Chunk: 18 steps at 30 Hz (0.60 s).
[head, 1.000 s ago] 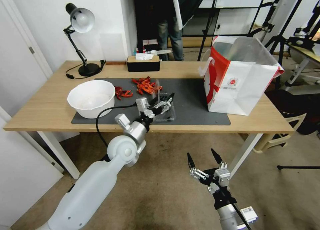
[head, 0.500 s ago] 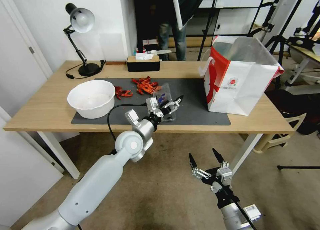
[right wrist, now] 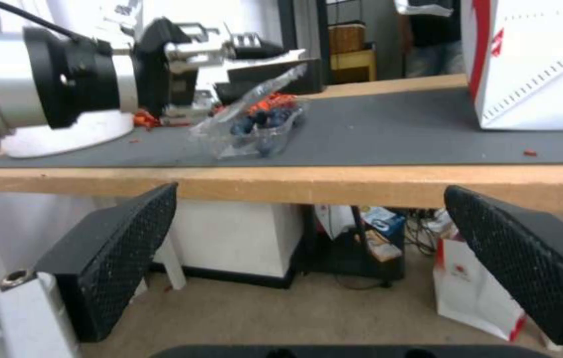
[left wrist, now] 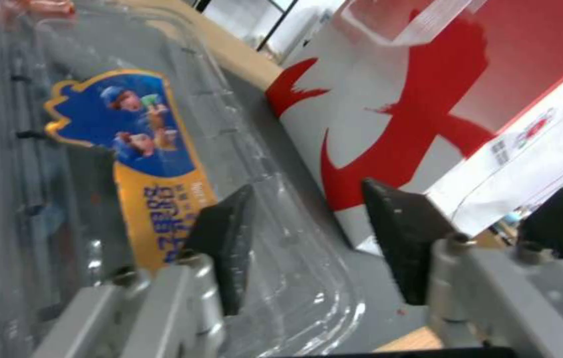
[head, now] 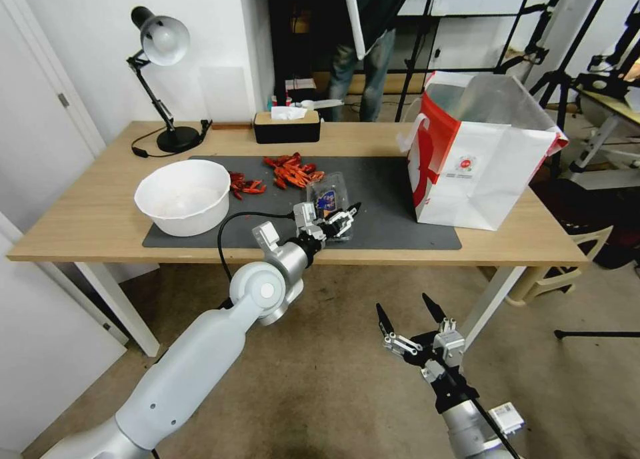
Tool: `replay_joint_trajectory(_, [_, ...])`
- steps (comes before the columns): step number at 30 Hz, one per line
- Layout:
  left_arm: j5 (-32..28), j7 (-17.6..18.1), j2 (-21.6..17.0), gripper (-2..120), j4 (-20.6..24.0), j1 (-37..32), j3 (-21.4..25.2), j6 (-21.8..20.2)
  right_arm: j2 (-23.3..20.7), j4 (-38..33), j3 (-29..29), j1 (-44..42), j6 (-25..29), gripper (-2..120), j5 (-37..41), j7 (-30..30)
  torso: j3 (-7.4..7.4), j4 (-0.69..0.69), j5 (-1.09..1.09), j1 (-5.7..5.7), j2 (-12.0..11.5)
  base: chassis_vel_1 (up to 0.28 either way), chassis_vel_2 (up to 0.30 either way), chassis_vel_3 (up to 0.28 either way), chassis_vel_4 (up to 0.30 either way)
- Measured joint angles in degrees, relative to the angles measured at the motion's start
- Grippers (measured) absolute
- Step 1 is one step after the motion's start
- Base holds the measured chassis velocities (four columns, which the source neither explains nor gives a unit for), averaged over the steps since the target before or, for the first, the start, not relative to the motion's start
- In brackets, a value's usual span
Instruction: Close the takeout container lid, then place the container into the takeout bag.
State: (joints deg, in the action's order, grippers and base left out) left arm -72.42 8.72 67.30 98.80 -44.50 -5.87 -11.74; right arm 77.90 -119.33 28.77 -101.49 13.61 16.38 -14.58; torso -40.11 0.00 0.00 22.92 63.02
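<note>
Pressing at the half-raised lid of the takeout container, the left tool has its jaws half closed and still closing, one fingertip against the clear plastic and nothing gripped. The container sits on the dark mat near the table's front edge, well apart from the takeout bag; in my judgement an off-centre push could slide the light box towards that edge, or leave the lid unlatched. The left arm reaches forward low over the table, while the right tool hangs wide and empty in front of the table.
</note>
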Motion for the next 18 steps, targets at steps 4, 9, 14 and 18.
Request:
replay_joint_trajectory(4, [1.0, 0.1, 0.0, 25, 0.0, 0.0, 0.0, -0.4, -1.6, -1.2, 1.3, 0.8, -0.9, 100, 2.6, -2.1, 0.0, 0.0, 0.0, 0.0, 0.0, 0.0, 0.0, 0.0, 0.0])
replay_joint_trajectory(9, [1.9, 0.1, -0.1, 11, -0.2, 0.0, 0.0, -0.5, -3.6, -2.8, 3.1, 2.8, -2.6, 100, 6.7, -4.2, 0.0, 0.0, 0.0, 0.0, 0.0, 0.0, 0.0, 0.0, 0.0])
replay_joint_trajectory(14, [4.7, -0.7, -0.8, 0, -0.6, 0.0, -0.1, -0.6, -6.3, -4.6, 5.9, 7.0, -6.0, 100, 15.1, -4.9, 0.0, 0.01, 0.0, 0.0, 0.0, 0.0, 0.0, 0.0, 0.0])
replay_joint_trajectory(18, [8.2, -1.7, -1.2, 0, -1.2, -0.1, -0.3, -0.8, -7.9, -5.1, 8.2, 10.7, -8.7, 100, 21.4, -3.3, 0.0, 0.01, 0.0, 0.0, 0.0, 0.0, 0.0, 0.0, 0.0])
